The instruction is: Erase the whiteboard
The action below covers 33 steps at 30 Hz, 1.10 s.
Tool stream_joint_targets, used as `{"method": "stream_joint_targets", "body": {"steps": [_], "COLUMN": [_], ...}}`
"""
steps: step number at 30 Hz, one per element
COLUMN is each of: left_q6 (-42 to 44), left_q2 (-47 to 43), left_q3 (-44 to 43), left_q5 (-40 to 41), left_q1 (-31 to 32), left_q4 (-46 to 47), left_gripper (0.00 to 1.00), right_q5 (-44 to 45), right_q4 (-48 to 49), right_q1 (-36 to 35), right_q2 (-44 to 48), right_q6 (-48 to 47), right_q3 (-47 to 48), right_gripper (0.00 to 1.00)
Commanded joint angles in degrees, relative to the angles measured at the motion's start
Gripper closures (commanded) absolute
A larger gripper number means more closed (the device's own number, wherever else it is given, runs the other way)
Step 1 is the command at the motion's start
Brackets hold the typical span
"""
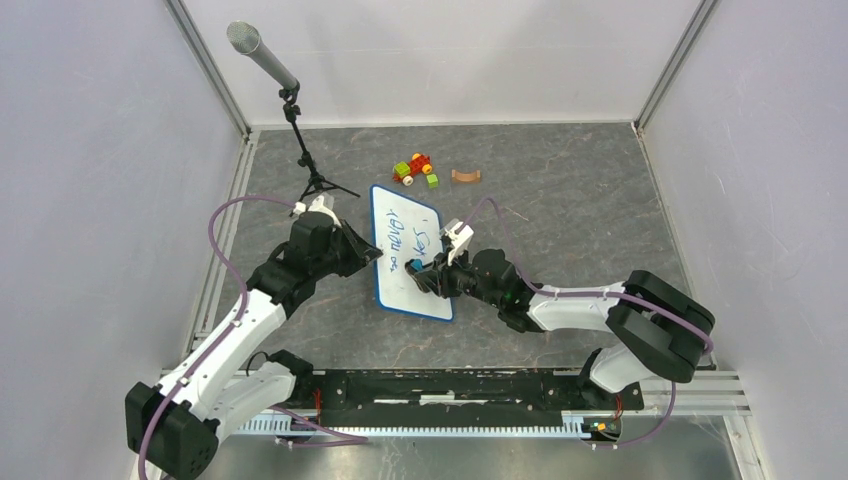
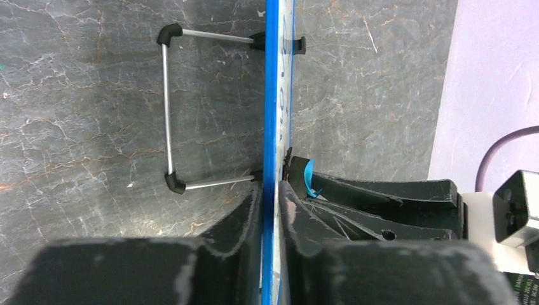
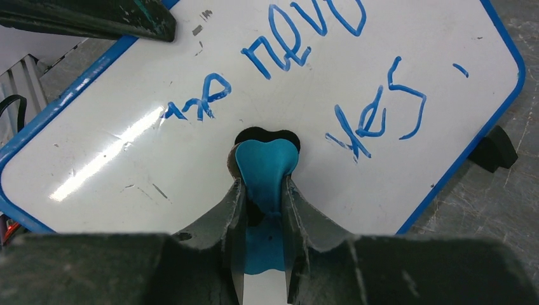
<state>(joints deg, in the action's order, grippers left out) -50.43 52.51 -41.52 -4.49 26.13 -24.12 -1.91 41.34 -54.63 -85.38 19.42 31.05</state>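
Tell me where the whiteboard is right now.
In the top view the whiteboard sits mid-table between both arms: the left gripper clamps its left edge, the right gripper holds a teal eraser at its face.

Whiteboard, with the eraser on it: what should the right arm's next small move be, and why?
Probably slide the teal eraser tip, held in the right gripper's shut jaws, sideways over the nearest blue writing. The tip sits at a bare patch of the whiteboard, the words on either side are unerased, and the left gripper clamps the board's edge.
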Motion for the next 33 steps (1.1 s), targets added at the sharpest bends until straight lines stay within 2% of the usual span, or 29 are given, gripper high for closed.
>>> {"method": "stream_joint_targets", "body": {"steps": [1,6,9,13,19,25,29,33], "left_q6": [2.01,1.92,1.83,2.42,3.91,5.08,4.91,4.16], "left_q2": [0.13,-0.23,-0.65,-1.5,-1.45,-1.45,-1.56,-2.0], "left_q3": [0.75,2.32,2.67,2.17,1.33,1.18,1.35,1.61], "left_q5": [-3.24,-3.64,-3.73,-3.19,-3.47,-3.31,-3.42,-3.52], "left_q1": [0.42,0.42,0.41,0.41,0.45,0.41,0.41,0.44], "left_q4": [4.37,4.26,3.81,2.56,2.14,1.98,1.99,1.97], "left_gripper": [0.87,0.97,0.98,0.98,0.98,0.98,0.98,0.98], "right_q5": [-3.06,-3.67,-3.48,-2.22,-2.09,-2.85,-3.8,-4.2], "right_q4": [1.27,-0.82,-1.9,-2.82,-3.91,-7.31,-7.34,-5.2], "right_q1": [-1.24,-5.73,-6.81,-3.14,3.18,4.21,1.39,-5.99], "right_q2": [-1.64,-4.6,-6.85,-9.35,-12.09,-12.62,-11.41,-8.1], "right_q6": [-1.48,-4.53,-4.97,-0.99,5.85,5.26,1.47,-6.31], "right_q3": [4.54,10.96,14.49,15.11,10.18,10.3,11.04,11.15], "right_gripper": [0.74,0.74,0.74,0.74,0.74,0.74,0.74,0.74]}}
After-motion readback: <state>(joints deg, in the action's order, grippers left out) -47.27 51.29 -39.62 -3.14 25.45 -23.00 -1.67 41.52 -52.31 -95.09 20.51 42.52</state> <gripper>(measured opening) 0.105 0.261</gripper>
